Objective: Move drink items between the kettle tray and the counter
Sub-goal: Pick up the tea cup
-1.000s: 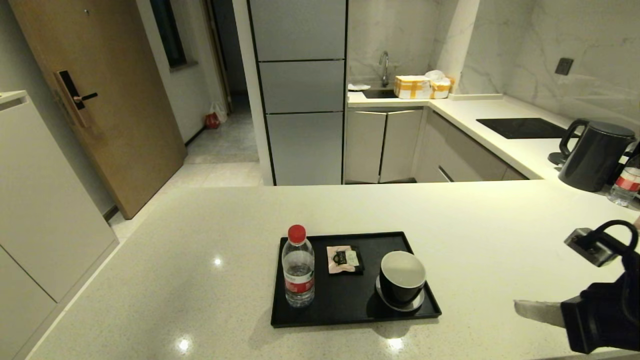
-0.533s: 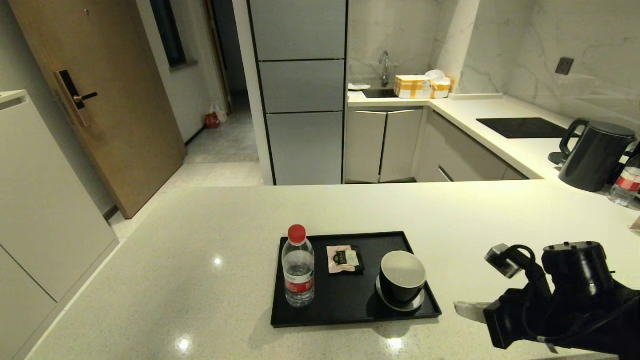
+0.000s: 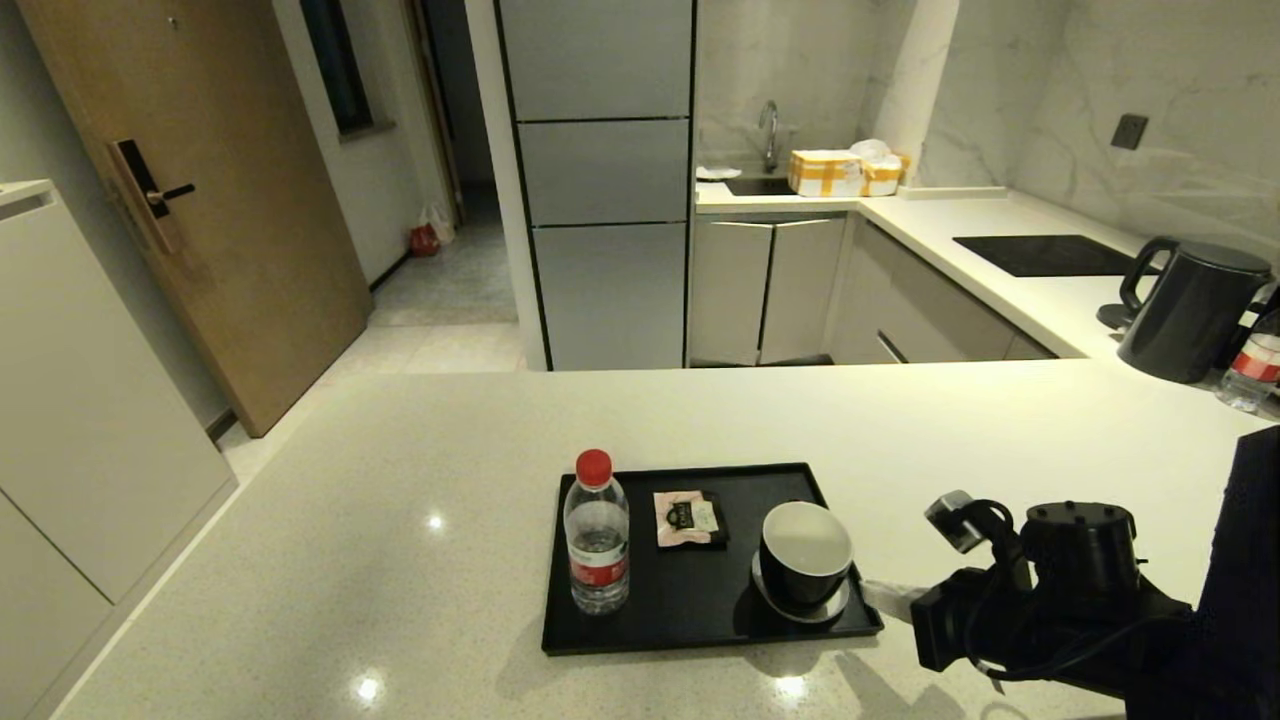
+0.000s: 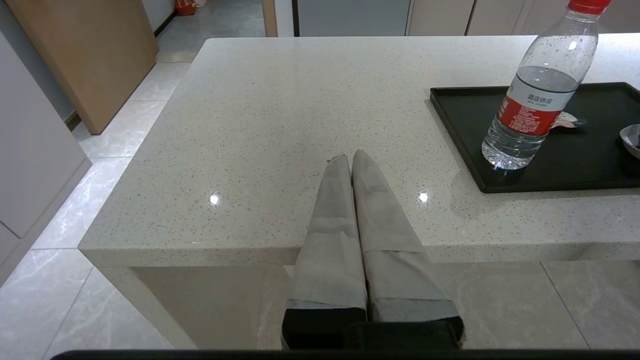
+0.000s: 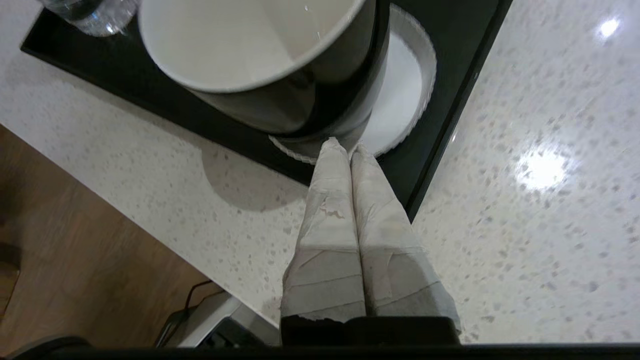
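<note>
On the speckled worktop (image 3: 400,500), the tray (image 3: 690,600) sits by its near edge; the right claw (image 5: 345,147), clenched empty, nears the cup (image 3: 803,552); the left claw (image 4: 351,157) is clenched.

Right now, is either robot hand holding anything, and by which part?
Nothing is held. The right gripper is shut, its tips near the cup on the saucer. The left gripper is shut, empty, over the counter.

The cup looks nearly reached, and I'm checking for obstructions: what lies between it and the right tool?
Only the saucer rim and tray edge, by the right wrist view; the shut right tool points at the cup.
</note>
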